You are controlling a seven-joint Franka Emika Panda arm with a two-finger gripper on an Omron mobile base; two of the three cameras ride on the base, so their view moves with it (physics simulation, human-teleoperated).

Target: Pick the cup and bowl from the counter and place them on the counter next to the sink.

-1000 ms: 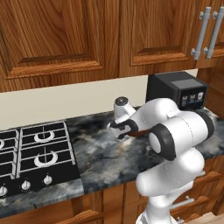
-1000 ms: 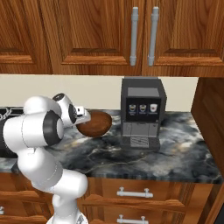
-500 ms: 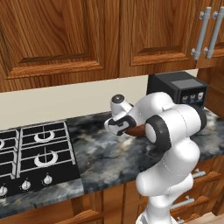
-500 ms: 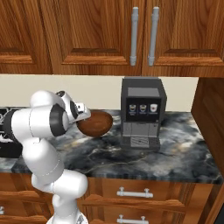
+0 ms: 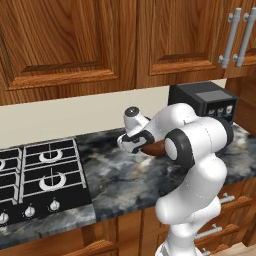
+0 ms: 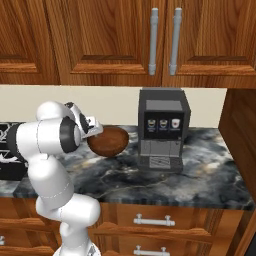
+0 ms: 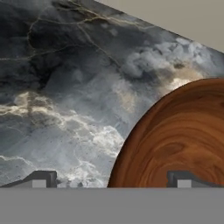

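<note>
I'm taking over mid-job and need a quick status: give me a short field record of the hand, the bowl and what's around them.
hand: open, above the counter, one fingertip over the bowl, the other over bare counter
bowl: reddish-brown, on the counter, not gripped
counter: dark marble with pale veining
coffee machine: black, on the counter beside the bowl, on the side away from the stove
stove: black gas stove, on the other side of the arm from the bowl

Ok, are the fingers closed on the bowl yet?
No, in the hand view the fingertips stand wide apart, one over the bowl, one over bare counter.
</note>
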